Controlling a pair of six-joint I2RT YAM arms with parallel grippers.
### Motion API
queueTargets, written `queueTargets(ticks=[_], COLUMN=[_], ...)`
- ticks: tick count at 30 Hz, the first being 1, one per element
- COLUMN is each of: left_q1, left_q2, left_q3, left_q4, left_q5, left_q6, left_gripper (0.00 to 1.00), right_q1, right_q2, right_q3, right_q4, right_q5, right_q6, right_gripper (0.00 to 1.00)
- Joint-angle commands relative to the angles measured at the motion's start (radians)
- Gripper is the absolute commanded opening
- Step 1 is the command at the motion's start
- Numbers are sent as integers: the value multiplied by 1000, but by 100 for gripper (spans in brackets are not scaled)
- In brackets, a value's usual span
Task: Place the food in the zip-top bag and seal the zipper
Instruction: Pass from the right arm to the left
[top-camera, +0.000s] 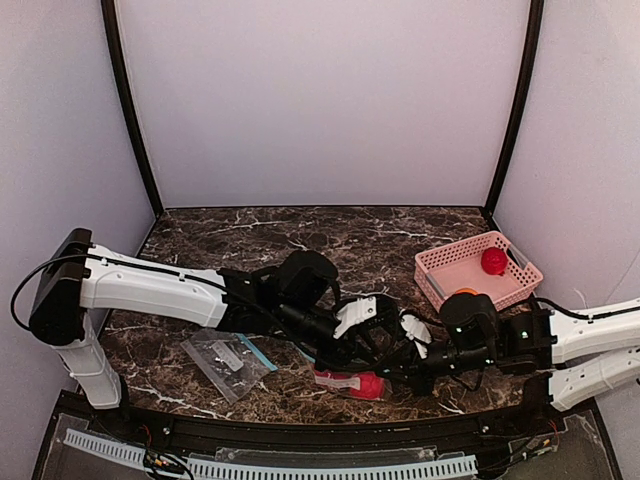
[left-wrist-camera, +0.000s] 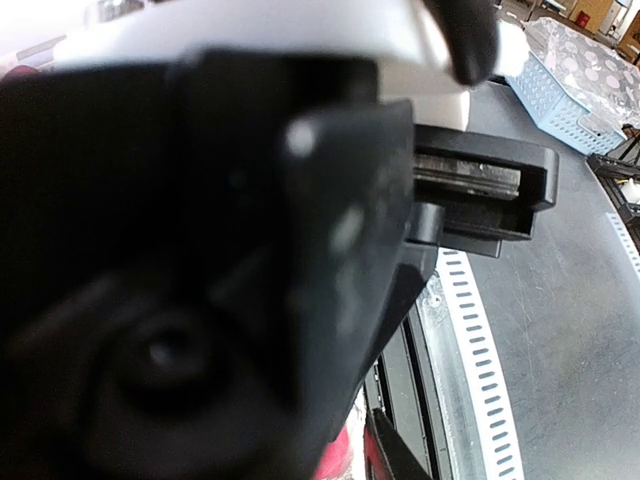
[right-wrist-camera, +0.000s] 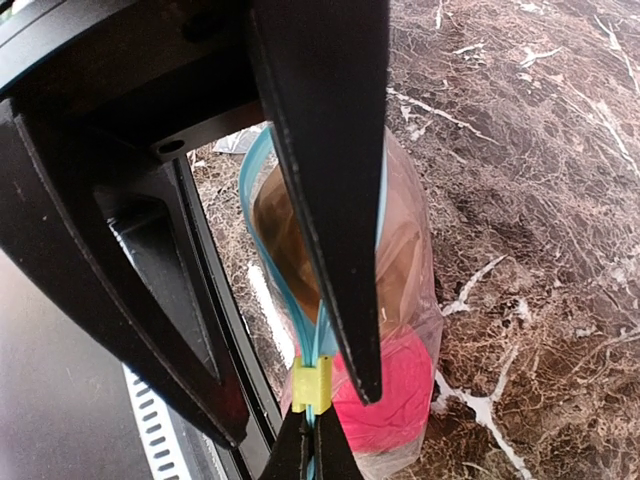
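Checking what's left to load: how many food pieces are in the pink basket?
2. A red piece lies toward the basket's far side; an orange piece peeks out at its near edge, partly covered by the right arm. Others may be hidden there.

Pale walls (top-camera: 320, 100) w/ dark marble table (top-camera: 300, 225)

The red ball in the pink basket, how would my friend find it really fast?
Look at the dark marble table and go to the pink slatted basket on its right side. The red ball sits inside, towards the back. Its basket neighbour is an orange piece, and the other red food is inside a clear bag at the front.
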Motion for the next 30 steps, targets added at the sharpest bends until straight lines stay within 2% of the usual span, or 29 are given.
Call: queueTargets(ticks=[1,4,8,16,24,30], left_q1=[-2,-3,-3,-3,44,45], left_q2=[30,28,29,40,-38,-102], left_q3=[-6,-11,-10,-20,-152,-236], left_q4=[-112,-141,-151,-81,9,4], left_q5=[-11,-34,-52,18,4,-41], left_q6=[50,74,85,10,-89,-118], left_gripper=[31,35,35,18,18,15], right_q1=[4,3,3,1,-2,-10], right_q2=[-41,-56,-65,-63,-59,34], right_q3=[18,11,6,6,12,84], right_q4=[75,79,82,115,102,115], right_q5=[13,13,2,8,34,24], right_q6=[-9,-5,-1,6,-34,-107], right_gripper=[0,0,0,0,0,0])
